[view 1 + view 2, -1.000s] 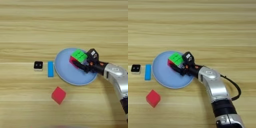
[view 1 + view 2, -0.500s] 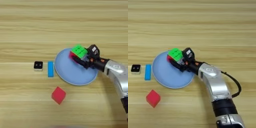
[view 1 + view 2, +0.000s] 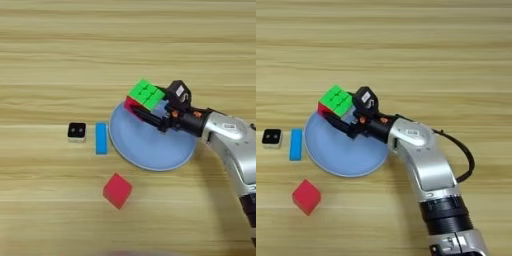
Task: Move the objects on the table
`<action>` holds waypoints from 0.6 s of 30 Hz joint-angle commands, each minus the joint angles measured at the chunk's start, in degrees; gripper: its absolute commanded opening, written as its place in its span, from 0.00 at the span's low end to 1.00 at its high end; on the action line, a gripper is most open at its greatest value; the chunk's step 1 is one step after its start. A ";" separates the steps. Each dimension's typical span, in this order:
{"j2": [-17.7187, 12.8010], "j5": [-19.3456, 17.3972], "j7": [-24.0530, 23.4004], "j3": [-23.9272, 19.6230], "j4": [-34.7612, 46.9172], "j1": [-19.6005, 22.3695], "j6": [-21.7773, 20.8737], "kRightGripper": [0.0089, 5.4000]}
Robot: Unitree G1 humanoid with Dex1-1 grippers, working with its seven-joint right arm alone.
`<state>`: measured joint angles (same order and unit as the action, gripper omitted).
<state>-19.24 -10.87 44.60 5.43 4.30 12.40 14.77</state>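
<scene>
The puzzle cube [image 3: 145,95], green on top with a red-pink side, is held tilted above the far edge of the round blue plate [image 3: 145,145]. My right gripper [image 3: 148,111] is shut on it, black fingers clamping it from the right and from below. The same cube [image 3: 336,100] and gripper [image 3: 341,117] show in the right eye view, with the silver forearm [image 3: 416,150] running down to the bottom edge. The plain red cube [image 3: 117,190] lies on the wooden table [image 3: 50,60] in front of the plate, apart from it.
A flat blue bar [image 3: 101,138] lies just left of the plate. A small black and white block [image 3: 76,131] sits further left. A black cable [image 3: 463,155] loops off the forearm to the right.
The gripper has lifted the puzzle cube up and back, from the middle of the plate to above its far edge. The red cube, blue bar and small block have not moved.
</scene>
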 commanded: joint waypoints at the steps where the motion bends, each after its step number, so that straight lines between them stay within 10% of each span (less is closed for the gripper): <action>1: -0.04 -0.69 0.05 1.71 5.14 3.00 0.18 0.62; 18: 3.11 -0.22 3.08 12.15 9.46 3.54 3.61 0.62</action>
